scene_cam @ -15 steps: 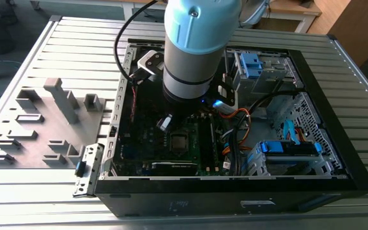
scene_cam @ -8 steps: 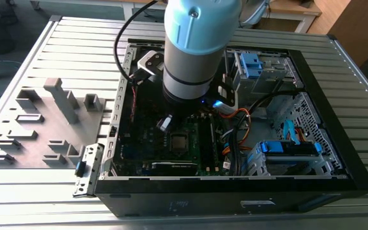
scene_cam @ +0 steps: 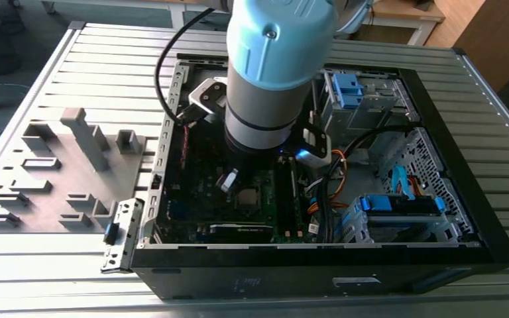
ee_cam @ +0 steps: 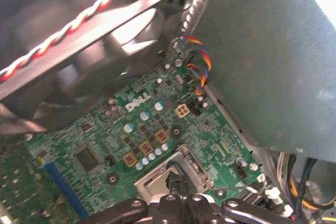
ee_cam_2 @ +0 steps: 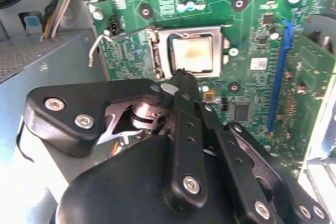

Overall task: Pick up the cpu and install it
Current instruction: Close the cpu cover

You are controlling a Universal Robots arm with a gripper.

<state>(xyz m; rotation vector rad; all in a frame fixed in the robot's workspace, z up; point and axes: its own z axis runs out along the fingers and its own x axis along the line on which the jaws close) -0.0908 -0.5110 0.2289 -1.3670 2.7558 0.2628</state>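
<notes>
Already the cpu (ee_cam_2: 192,54) lies flat in the motherboard (ee_cam_2: 247,35) socket (ee_cam_2: 160,51), its pale metal top facing up, just beyond the fingertips of the gripper (ee_cam_2: 181,74). Those black fingers (ee_cam_2: 185,124) press together with nothing between them, their tips hovering at the socket's near edge, inside the black computer case (scene_cam: 466,199).

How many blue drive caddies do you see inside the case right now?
2: one blue caddy at the far end of the computer case, another at its near corner on the exterior view's right. The arm may hide more.
</notes>
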